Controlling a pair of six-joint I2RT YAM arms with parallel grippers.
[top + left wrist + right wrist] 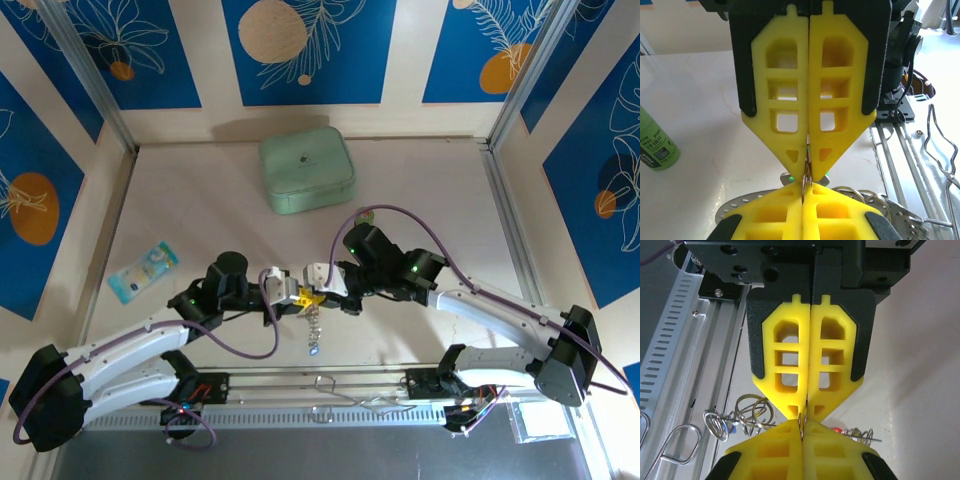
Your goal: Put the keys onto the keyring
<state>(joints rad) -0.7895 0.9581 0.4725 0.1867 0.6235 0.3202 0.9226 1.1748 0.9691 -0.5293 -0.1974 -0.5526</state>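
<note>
— Where is the keyring?

— Up off the table (pixel 200 200), between my two claws, which meet tip to tip just ahead of my bases; my left claw (pixel 803 187) is pressed shut and my right claw (pixel 807 161) likewise; a thin metal edge runs into both pairs of tips; I take that edge for the keyring (pixel 312 318), though seen edge-on I can't swear to it.

— And the keys?

— The keys (pixel 313 349) hang beneath in a tangle of wire loops; blue and red show among them; the others I can't pick out.

— What worries you?

— The bite is tiny; only the very points hold metal, so a small twist, or either arm drawing away, could let it slide free; then the whole bunch drops; the slotted rail (pixel 680 355) lies just beside it, where a key might lodge; and my tips are so close that any push forward would jam claw against claw.
</note>
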